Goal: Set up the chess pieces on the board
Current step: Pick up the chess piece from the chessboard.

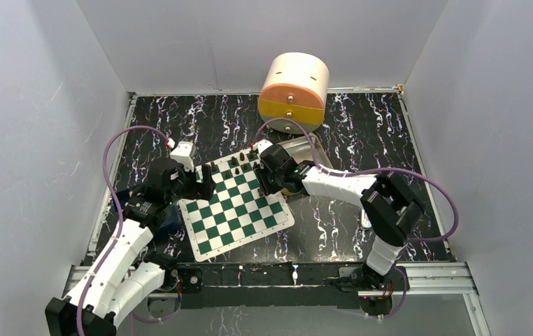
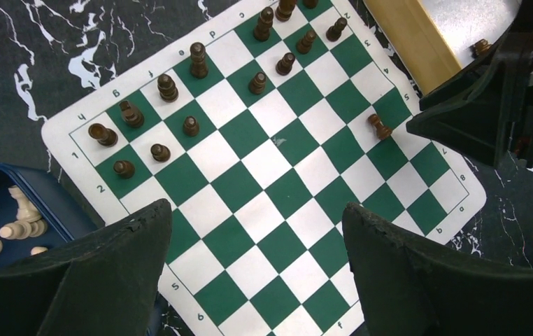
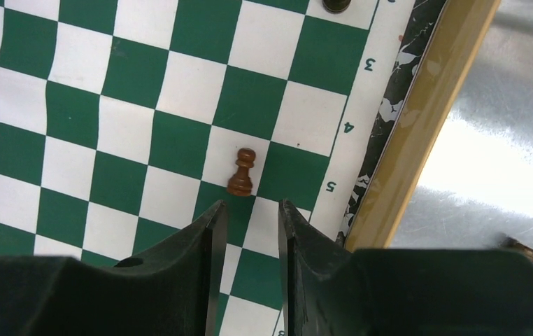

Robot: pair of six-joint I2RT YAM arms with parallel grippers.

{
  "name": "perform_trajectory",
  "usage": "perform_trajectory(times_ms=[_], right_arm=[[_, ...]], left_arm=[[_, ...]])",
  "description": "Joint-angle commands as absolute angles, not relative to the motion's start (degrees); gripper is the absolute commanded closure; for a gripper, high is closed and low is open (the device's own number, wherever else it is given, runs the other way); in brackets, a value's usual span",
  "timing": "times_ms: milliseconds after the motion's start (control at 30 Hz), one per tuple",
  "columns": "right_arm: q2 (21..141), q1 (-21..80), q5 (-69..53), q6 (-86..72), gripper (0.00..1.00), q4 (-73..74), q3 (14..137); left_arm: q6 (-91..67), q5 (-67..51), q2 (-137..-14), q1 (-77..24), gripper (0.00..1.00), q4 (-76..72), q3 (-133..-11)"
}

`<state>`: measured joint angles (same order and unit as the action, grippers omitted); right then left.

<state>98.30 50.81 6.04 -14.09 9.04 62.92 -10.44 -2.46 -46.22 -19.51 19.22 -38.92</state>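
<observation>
The left tool (image 2: 257,273) is held with its jaws wide apart above the board (image 2: 278,182), and nothing is seen between them. From this tool, in the left wrist view, the dark chess pieces (image 2: 167,87) are found at 11 to 12 o'clock, stood upright in two rows along the board's far corner edge. A lone pawn (image 2: 379,127) is set well apart from those rows at 1 o'clock, near the board's right edge. At 9 o'clock, just beside the board, a blue box (image 2: 12,203) is seen with white pieces (image 2: 22,210) lying in it.

The right tool (image 3: 250,238) is held with its jaws a narrow gap apart, and nothing is clamped between them. In the right wrist view the lone pawn (image 3: 241,171) is seen lying on its side at 12 o'clock, just beyond the fingertips and not touched by them. At 2 o'clock, past the board's white border, the tan tray (image 3: 417,126) is laid on the tabletop (image 1: 361,140), and a small dark piece (image 3: 519,245) is partly seen inside it at 3 o'clock.

In the top view a round container (image 1: 293,91) in cream, orange and yellow is placed at 12 o'clock from the board, against the back wall.
</observation>
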Motion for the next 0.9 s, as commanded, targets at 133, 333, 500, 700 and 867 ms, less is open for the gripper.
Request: perform_trajectory(times_ms=[133,333,500,700,867], right_arm=[[101.49,51.15,6.72,-13.9,0.59,7.54,66.38],[103.16,51.32,6.38,-17.57,0.55,7.83,67.24],[103.53,51.32,5.82,-19.92,0.51,7.22,66.68],[104.97,51.31,8.6,-19.58,0.51,6.95,65.76],[106.02,51.32,8.61,-18.19,0.52,7.07,66.72]], left_arm=[[-6.45,1.46,-41.28,-19.39,0.11,17.08,-38.55],[-5.98,2.18,-39.61,-19.38,0.11,17.18,-38.23],[-5.72,2.04,-39.88,-19.38,0.11,17.19,-38.4],[-5.73,2.02,-39.64,-19.4,0.11,17.34,-38.3],[-5.73,2.02,-39.75,-19.34,0.11,17.39,-38.32]])
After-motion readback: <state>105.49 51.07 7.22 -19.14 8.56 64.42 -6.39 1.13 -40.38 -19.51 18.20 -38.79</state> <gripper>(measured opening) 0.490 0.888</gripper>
